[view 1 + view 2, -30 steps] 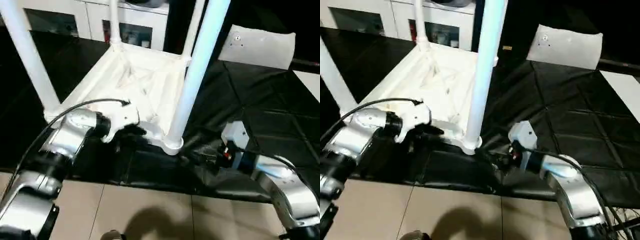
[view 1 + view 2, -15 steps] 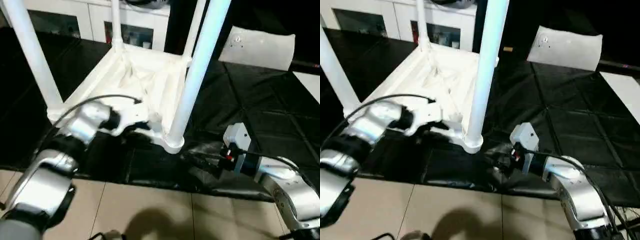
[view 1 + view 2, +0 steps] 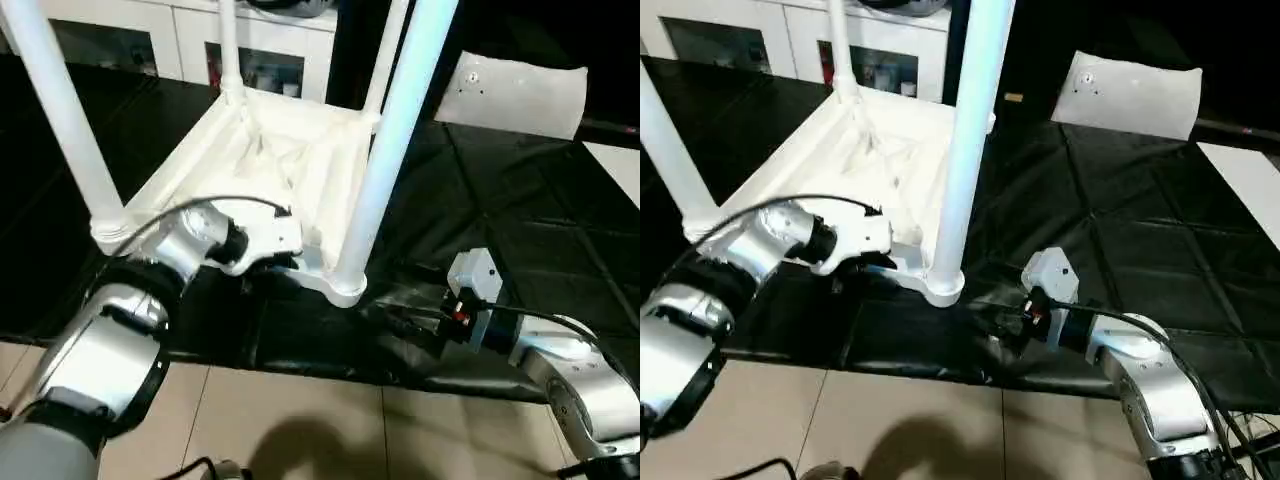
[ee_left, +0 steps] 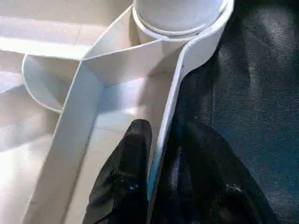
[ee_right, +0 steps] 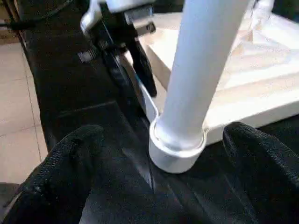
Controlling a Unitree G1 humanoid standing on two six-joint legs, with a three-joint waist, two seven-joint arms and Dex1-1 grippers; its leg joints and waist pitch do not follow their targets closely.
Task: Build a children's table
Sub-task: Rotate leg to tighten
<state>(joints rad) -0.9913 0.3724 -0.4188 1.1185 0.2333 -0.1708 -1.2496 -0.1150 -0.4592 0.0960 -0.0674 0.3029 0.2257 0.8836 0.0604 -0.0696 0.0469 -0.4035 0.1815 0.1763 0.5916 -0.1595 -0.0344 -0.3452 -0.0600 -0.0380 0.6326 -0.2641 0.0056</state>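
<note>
The white tabletop (image 3: pixel 290 150) lies upside down on the black mat, ribbed underside up, with four white legs standing in its corner sockets. The nearest leg (image 3: pixel 385 150) rises from the near corner socket (image 5: pixel 177 149). My left gripper (image 3: pixel 270 262) is at the near rim just left of that socket. In the left wrist view its fingers (image 4: pixel 135 140) sit one inside and one outside the rim wall, shut on it. My right gripper (image 3: pixel 995 325) is held above the mat right of the socket, open, with its fingers (image 5: pixel 70 154) spread wide and the socket ahead between them.
A white pillow-like block (image 3: pixel 520 90) lies at the back right on the black mat (image 3: pixel 500 200). White cabinets (image 3: pixel 130 30) stand behind. Beige floor tiles (image 3: pixel 300 420) run along the mat's near edge, and a white strip (image 3: pixel 620 165) shows at the right edge.
My left gripper has come down a little at the near rim, and its forearm has swung in. The right gripper has barely moved.
</note>
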